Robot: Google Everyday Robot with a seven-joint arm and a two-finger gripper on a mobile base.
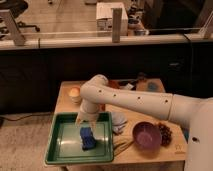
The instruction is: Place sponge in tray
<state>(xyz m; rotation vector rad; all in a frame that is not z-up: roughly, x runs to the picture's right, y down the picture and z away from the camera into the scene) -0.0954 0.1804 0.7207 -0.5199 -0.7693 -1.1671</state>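
A blue sponge [87, 138] lies inside the green tray [59, 150], right of its middle. My gripper [86, 120] hangs just above the sponge, over the tray's back right part. The white arm reaches in from the right across the wooden table [67, 91].
A purple bowl [146, 136] stands right of the tray, with dark grapes [165, 133] beside it. A pale blue cloth [119, 122] lies against the tray's right rim. An orange-topped cup [74, 93] stands at the back left. More items stand at the back right. A dark counter rises behind the table.
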